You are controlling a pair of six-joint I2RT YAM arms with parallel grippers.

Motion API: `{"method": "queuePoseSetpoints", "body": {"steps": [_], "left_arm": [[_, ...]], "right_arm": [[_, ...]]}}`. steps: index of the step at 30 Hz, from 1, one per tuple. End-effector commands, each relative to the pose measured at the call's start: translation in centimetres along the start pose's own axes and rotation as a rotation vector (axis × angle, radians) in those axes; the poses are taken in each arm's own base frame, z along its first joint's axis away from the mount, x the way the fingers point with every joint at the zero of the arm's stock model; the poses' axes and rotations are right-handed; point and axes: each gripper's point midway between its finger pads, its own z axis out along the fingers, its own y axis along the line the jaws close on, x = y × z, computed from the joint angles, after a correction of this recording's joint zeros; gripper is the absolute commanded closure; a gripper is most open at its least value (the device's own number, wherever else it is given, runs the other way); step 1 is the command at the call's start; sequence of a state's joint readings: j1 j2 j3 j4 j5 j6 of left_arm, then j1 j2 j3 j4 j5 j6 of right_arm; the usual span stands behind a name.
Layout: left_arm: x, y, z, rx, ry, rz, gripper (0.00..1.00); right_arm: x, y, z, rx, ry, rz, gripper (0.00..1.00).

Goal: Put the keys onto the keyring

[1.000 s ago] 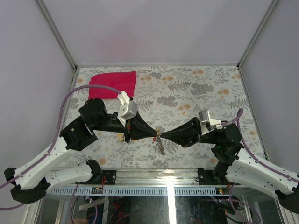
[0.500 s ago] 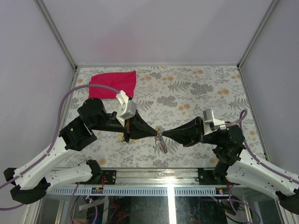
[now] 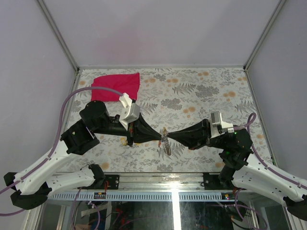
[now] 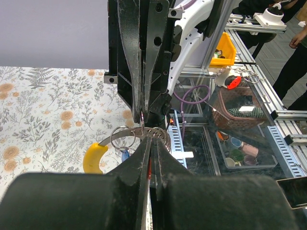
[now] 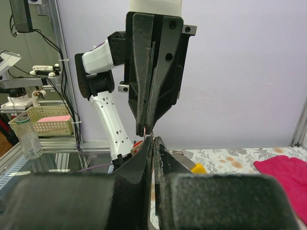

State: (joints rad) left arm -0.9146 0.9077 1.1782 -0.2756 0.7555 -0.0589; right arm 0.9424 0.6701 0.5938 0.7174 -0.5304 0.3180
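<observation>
Silvery keyring (image 4: 153,132) sits between our left claw (image 3: 160,138) and right claw (image 3: 169,137), both shut tip to tip, keys (image 3: 167,149) dangling beneath.

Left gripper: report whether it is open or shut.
Shut: in the left wrist view the left gripper has its fingers pressed together, tips at the keyring.

Table (image 3: 206,91), contents:
- Cloth (image 3: 116,86): far left corner.
- Left gripper (image 3: 158,137) and right gripper (image 3: 170,137): near middle, tip to tip.
- Keyring (image 4: 139,133): between their tips, with the chain (image 3: 167,149) hanging below.
- Keys (image 4: 93,158): beside the keyring.
</observation>
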Motion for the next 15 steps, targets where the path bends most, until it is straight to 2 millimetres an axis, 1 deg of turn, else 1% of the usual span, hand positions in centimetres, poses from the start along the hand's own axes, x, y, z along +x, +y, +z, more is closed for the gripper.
{"method": "queuePoseSetpoints", "body": {"steps": [1, 5, 10, 15], "left_arm": [[-2.4, -0.5, -0.2, 0.003, -0.064, 0.051, 1.0], [-3.0, 0.3, -0.6, -0.06, -0.085, 0.066, 1.0], [-4.2, 0.9, -1.0, -0.116, -0.124, 0.11, 1.0], [-5.3, 1.6, -1.2, -0.155, -0.152, 0.166, 1.0]], "right_arm": [[-3.9, 0.6, 0.4, -0.014, -0.121, -0.061, 1.0], [-3.8, 1.3, 0.3, -0.048, -0.115, -0.059, 1.0], [-4.2, 1.1, 0.5, -0.035, -0.117, -0.037, 1.0], [-4.9, 0.8, 1.5, -0.034, -0.149, 0.041, 1.0]]}}
